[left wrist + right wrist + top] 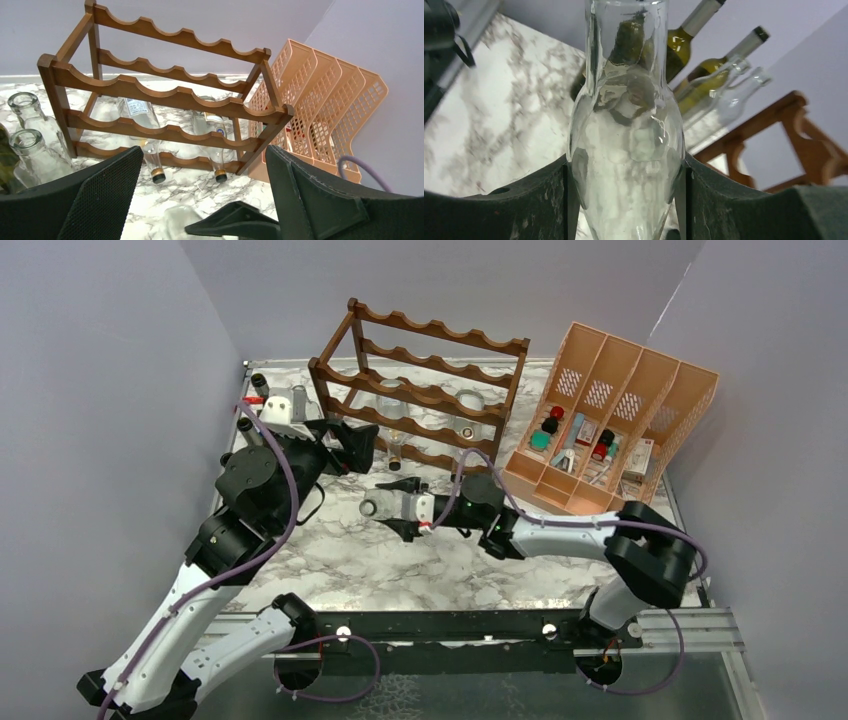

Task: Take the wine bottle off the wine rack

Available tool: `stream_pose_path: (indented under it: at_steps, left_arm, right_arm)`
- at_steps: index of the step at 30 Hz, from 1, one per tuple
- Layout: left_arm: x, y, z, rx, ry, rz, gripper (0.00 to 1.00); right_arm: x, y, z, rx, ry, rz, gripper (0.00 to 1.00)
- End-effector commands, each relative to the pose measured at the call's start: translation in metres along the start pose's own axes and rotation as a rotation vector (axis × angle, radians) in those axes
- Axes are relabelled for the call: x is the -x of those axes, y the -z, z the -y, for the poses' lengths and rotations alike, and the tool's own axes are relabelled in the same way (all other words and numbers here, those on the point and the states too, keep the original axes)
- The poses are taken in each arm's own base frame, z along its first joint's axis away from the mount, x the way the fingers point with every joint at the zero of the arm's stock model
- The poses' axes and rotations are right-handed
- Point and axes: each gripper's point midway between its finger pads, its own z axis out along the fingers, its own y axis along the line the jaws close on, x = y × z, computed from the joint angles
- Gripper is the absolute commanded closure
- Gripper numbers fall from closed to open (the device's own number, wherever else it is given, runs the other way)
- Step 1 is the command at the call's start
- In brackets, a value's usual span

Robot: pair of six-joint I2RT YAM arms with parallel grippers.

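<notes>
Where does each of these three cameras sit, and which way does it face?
Top external: fixed above and behind the arms, looking down on the marble table, wine rack and peach organiser; both arms show.
Left wrist: rides the left arm, facing the wine rack; its open left tool frames the bottom.
Right wrist: rides the right arm, looking along the clear bottle clamped in the right tool.
Shared: the wine rack appears in all three.
</notes>
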Motion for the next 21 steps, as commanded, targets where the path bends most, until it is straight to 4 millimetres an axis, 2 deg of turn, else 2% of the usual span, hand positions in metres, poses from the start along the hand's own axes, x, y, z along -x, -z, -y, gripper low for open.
stream_pose_path:
  at_steps: [1, 6, 11, 17, 21]
  left_arm:
    - [0.023, 0.015, -0.006, 0.027, -0.005, 0.053, 0.02]
    - [0.040, 0.031, -0.009, 0.035, 0.008, 0.100, 0.02]
    - [0.057, 0.047, -0.010, 0.032, 0.004, 0.137, 0.02]
    - [0.057, 0.056, -0.013, 0.031, 0.020, 0.145, 0.03]
    - [0.049, 0.054, -0.009, 0.008, 0.037, 0.121, 0.03]
  right_arm:
    - [0.035, -0.033, 0.008, -0.013, -0.253, 0.194, 0.46]
    - [0.022, -0.071, 0.014, -0.029, -0.478, 0.217, 0.46]
    - [0.011, -0.107, 0.015, -0.020, -0.585, 0.228, 0.45]
    - [-0.027, -0.152, 0.020, -0.127, -0.683, 0.085, 0.45]
    - [-0.043, -0.178, 0.012, -0.123, -0.695, 0.044, 0.45]
